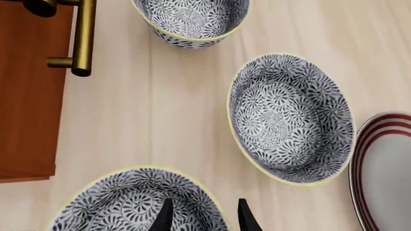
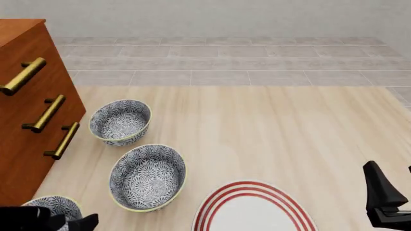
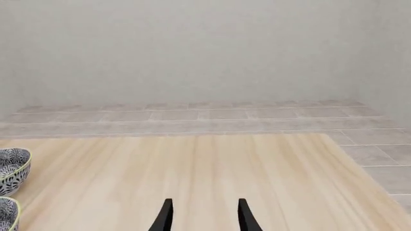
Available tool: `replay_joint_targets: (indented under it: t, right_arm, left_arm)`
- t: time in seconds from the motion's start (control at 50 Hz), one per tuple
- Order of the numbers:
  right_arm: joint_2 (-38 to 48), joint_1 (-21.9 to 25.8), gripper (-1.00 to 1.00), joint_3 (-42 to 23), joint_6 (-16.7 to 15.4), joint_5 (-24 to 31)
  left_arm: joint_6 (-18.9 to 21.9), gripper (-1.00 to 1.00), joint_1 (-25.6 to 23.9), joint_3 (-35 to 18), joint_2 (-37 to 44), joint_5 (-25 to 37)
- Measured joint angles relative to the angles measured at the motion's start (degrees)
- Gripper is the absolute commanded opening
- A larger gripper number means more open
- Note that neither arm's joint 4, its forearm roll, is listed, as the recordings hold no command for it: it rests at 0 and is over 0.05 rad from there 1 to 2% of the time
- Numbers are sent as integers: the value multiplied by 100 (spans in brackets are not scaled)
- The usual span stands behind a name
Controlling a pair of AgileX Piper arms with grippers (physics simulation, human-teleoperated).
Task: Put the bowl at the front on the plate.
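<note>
The bowl at the front (image 2: 53,208), blue-grey floral with a pale yellow-green rim, sits at the table's near left corner. In the left wrist view this bowl (image 1: 128,202) lies right under my left gripper (image 1: 204,219), which is open. One finger hangs over the bowl's inside and the other outside its rim. From the front, the left gripper (image 2: 76,223) shows only as a dark shape beside the bowl. The plate (image 2: 253,214), white with red rings, lies near the front centre; the plate's edge (image 1: 385,178) also shows here. My right gripper (image 3: 204,217) is open and empty, and the right gripper (image 2: 382,190) hovers right of the plate.
Two more floral bowls stand behind the front one: a middle bowl (image 2: 147,177) (image 1: 289,118) and a far bowl (image 2: 120,121) (image 1: 191,19). A brown drawer cabinet (image 2: 26,120) with brass handles (image 1: 83,38) stands along the left, close to the bowls.
</note>
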Motion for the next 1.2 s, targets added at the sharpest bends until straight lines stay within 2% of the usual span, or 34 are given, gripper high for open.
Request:
replay_joint_targets:
  t: [0.58, 0.6, 0.92, 1.2]
  right_arm:
    - [0, -17, 100, 4, 66, -19]
    - [0, -18, 100, 4, 67, -20]
    - [-1, -27, 100, 7, 60, -28]
    - [0, -28, 100, 8, 55, -27]
  left_arm:
    - [-174, 100, -10, 88, 766, -464]
    - [-164, -100, 4, 89, 813, -491]
    - [283, -100, 187, -23, 1425, -906]
    - [421, -100, 234, -67, 1146, -653]
